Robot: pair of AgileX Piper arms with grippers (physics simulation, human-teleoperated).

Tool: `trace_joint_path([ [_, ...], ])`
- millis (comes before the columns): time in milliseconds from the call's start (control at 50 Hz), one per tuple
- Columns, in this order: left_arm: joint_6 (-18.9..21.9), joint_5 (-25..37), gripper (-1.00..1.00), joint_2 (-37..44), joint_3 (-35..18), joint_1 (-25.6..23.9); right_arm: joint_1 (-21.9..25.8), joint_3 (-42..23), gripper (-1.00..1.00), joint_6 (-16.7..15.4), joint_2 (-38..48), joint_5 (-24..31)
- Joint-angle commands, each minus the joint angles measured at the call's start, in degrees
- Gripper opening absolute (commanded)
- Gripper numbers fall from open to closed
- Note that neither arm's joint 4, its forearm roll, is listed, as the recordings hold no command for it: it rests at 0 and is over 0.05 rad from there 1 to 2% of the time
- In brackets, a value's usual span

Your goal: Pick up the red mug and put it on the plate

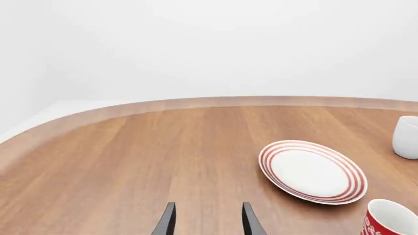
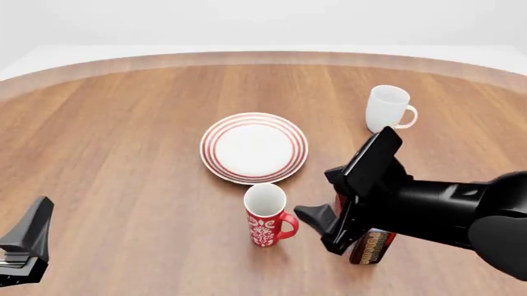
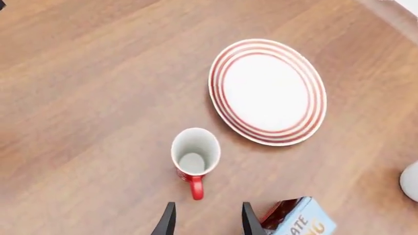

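Note:
The red mug (image 2: 266, 217) stands upright on the table just in front of the plate (image 2: 253, 147), apart from it, handle toward the right. My right gripper (image 2: 317, 223) is open and empty, hovering just right of the mug on its handle side without touching it. In the right wrist view the mug (image 3: 195, 157) sits just beyond the open gripper (image 3: 205, 223), with the plate (image 3: 267, 91) farther on. My left gripper (image 2: 24, 246) is open and empty at the near left, far from both. The left wrist view shows the open gripper (image 1: 207, 221), the plate (image 1: 312, 171) and the mug (image 1: 390, 221).
A plain white mug (image 2: 387, 108) stands at the back right, beyond the right arm; it also shows in the left wrist view (image 1: 406, 137). A small printed box (image 2: 372, 246) lies under the right arm, near the mug, and shows in the right wrist view (image 3: 297, 219).

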Motion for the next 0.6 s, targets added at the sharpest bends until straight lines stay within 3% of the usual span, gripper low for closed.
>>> trace_joint_path([
  [20, 0.00, 0.00, 1.00, 0.00, 0.00, 0.00, 0.74, 0.29, 1.00, 0.73, 2.96, -2.27],
  [600, 0.00, 0.00, 1.00, 0.00, 0.00, 0.00, 0.28, 2.30, 1.00, 2.05, 9.92, -8.04],
])
